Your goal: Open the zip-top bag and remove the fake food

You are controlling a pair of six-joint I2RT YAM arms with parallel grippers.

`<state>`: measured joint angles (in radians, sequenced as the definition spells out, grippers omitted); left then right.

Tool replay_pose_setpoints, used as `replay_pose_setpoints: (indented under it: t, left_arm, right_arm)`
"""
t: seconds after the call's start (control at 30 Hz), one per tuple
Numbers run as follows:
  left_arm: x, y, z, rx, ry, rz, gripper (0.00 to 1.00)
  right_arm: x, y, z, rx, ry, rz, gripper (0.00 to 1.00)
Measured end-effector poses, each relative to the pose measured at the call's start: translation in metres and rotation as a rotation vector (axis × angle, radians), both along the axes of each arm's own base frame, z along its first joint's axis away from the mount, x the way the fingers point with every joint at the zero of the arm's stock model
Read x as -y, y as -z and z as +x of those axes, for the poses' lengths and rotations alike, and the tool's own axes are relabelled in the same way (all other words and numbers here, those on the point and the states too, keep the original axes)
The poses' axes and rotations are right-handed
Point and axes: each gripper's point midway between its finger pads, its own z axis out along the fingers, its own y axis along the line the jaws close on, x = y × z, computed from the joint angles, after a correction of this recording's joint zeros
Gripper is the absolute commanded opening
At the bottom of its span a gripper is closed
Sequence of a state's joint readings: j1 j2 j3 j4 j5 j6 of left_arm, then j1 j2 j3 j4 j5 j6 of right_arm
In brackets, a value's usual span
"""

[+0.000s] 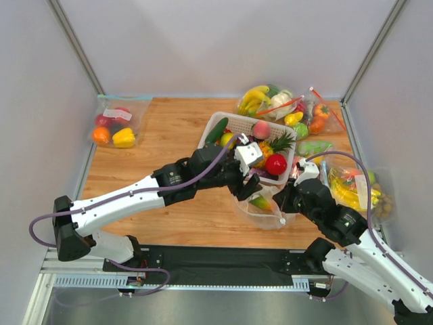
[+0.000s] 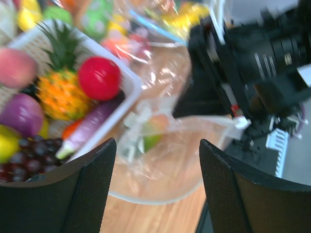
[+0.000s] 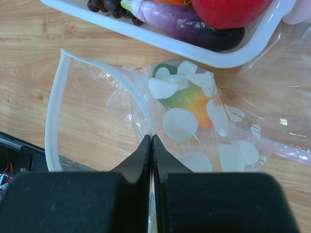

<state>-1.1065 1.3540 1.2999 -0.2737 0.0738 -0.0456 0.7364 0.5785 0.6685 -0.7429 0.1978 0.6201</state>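
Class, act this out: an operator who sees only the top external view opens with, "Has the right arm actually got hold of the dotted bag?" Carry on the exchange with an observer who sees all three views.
Observer: Yes. The right wrist view shows the right gripper with its jaws shut on the film of the bag.
Operator: Is the left one holding anything?
Observer: No. Its own wrist view shows the left gripper with jaws wide apart and nothing between them.
Operator: Is the bag's mouth open?
Observer: Yes. In the right wrist view its rim is parted into a loop.
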Motion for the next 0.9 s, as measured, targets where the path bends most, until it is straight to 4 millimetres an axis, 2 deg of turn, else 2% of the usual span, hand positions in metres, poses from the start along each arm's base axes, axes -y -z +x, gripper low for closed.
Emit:
replay_pose_setpoints:
  t: [0.13,0.23,0.5,0.73,0.83,0.9]
  left_arm:
    - [0.003,0.039,-0.032,-0.076,0.049,0.065,0.74]
    - [0.006,0.064,-0.042,-0.124,0.061,0.118,0.74]
    - [0.030,0.110,-0.042,-0.199,0.066,0.180,0.73]
    - [0.050,0.166,-0.034,-0.261,0.041,0.268,0.72]
    - [0.057,0.178,-0.033,-0.281,0.038,0.278,0.72]
    - [0.061,0.178,-0.036,-0.298,0.057,0.264,0.73]
  right_arm:
    - [0.002,-0.002,0.001,0.011,0.011,0.000,0.00]
    - [0.002,-0.007,0.002,0.022,0.015,0.007,0.00]
    - [0.004,-0.014,0.002,0.035,0.018,0.016,0.00]
    - [0.006,-0.015,0.000,0.038,0.023,0.015,0.00]
    - [0.008,-0.017,-0.001,0.050,0.025,0.024,0.00]
    - [0.010,-0.018,-0.002,0.053,0.029,0.024,0.00]
